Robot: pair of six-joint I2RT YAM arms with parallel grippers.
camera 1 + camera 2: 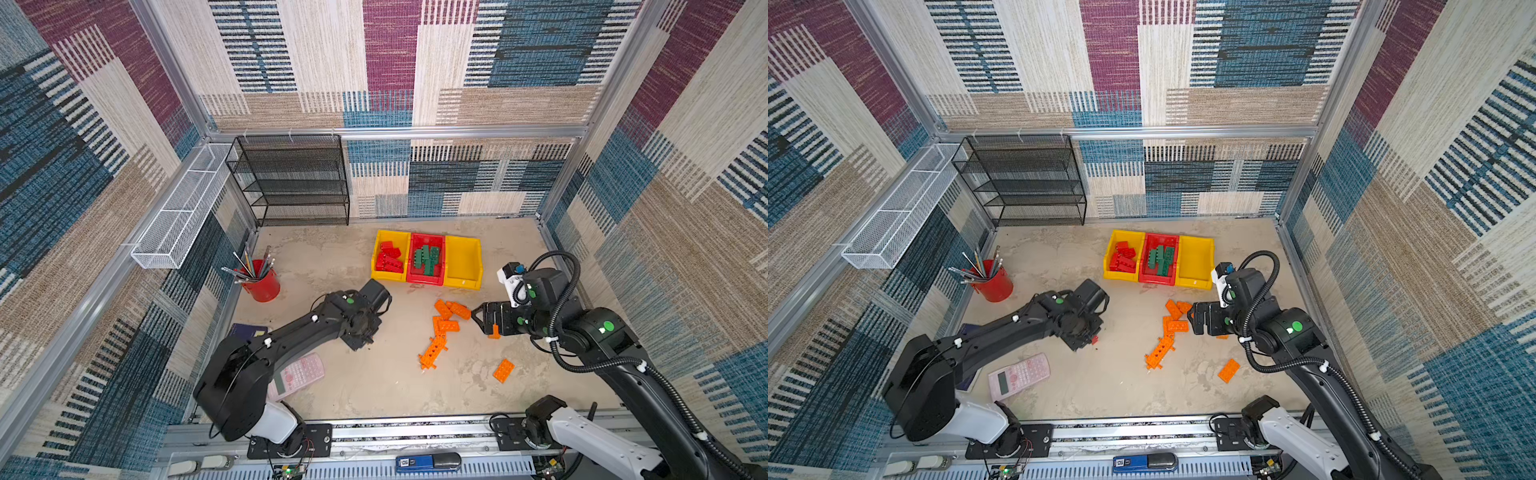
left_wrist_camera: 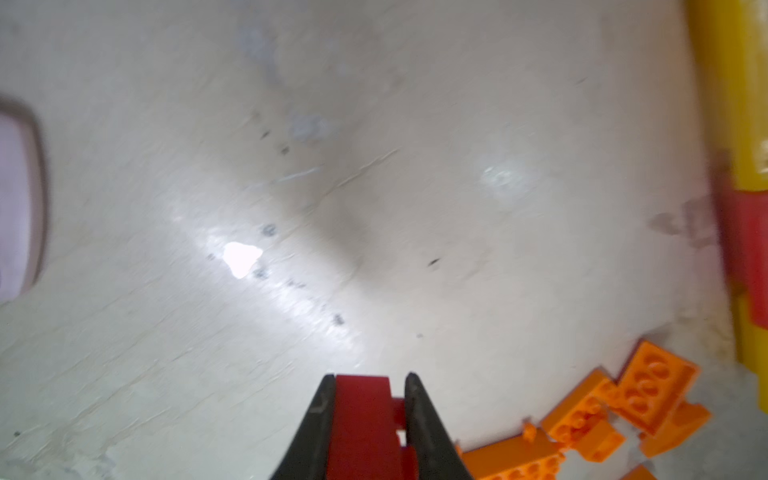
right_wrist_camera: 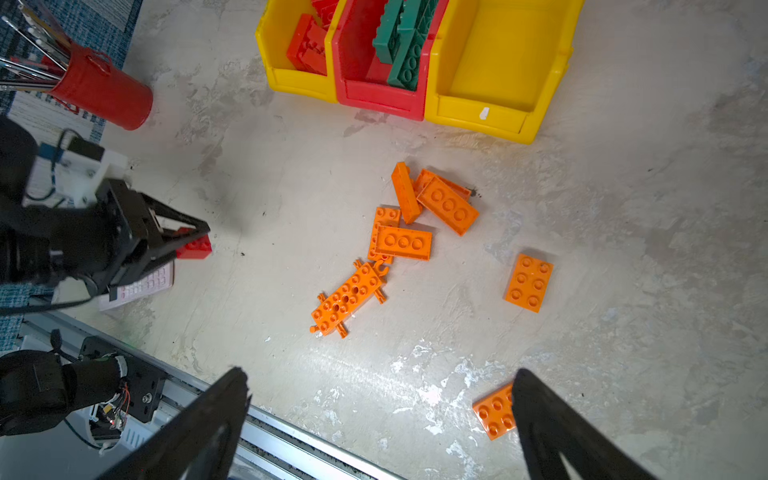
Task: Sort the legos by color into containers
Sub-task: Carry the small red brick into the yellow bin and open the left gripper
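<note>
grey tabletop [image 1: 374,386]: left gripper [image 2: 370,376] pinches a red brick [image 2: 361,424], yellow bin [image 1: 380,249] of reds well off to its right and farther out; right gripper [image 3: 380,370] spread by orange bricks [image 3: 401,243].

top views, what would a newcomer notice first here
The scatter of orange legos on the table, right of centre, stands out most. Beyond them sit a yellow bin of red bricks, a red bin of green ones and an empty yellow bin. The left gripper is shut on a red brick.
</note>
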